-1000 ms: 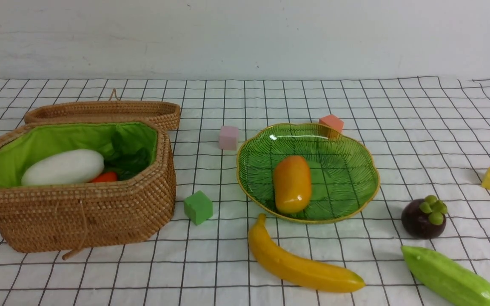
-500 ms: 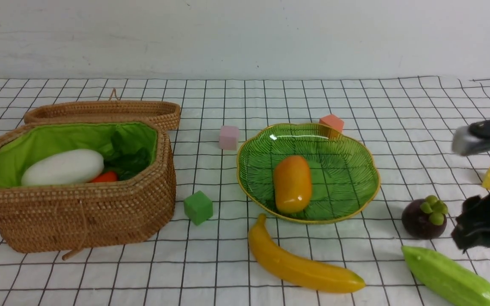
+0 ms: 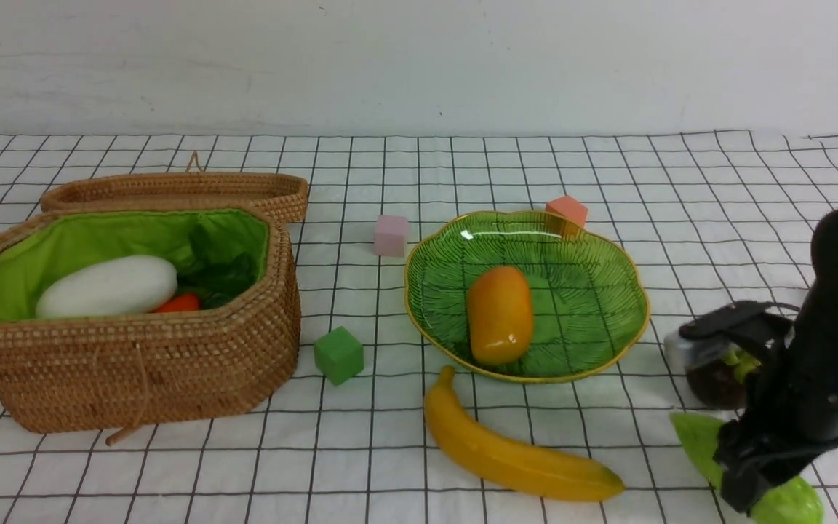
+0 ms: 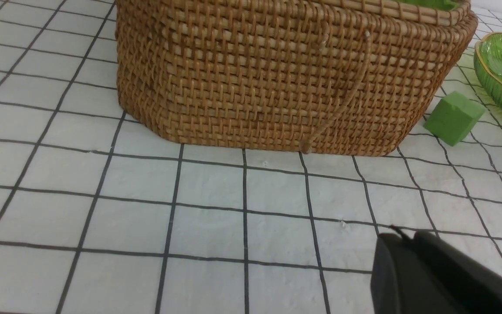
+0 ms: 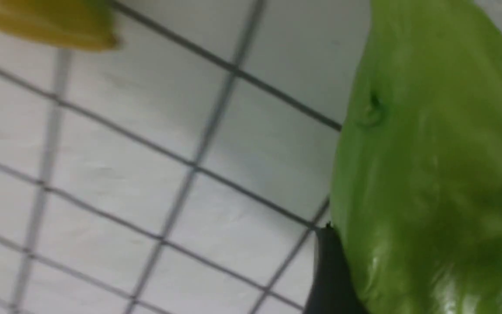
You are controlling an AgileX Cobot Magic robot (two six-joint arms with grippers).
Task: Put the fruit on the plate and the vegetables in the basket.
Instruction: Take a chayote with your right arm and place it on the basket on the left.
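— So, where's the right gripper [image 3: 753, 480]?
— Down on the gourd [image 3: 697, 438], at the cloth's [image 3: 390, 473] near right corner, a finger [image 5: 327, 279] against its side; whether it's squeezing, I can't tell. Left gripper [image 4: 408, 261] is closed, by the basket [image 3: 142, 364]. 1 mango [image 3: 500, 314] sits on the plate [image 3: 593, 255].

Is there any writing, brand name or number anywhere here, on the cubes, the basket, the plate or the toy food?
None can be read. The green cube, pink cube, orange cube, basket, plate, mango, banana and gourd show no text; the cloth bears only a black grid.
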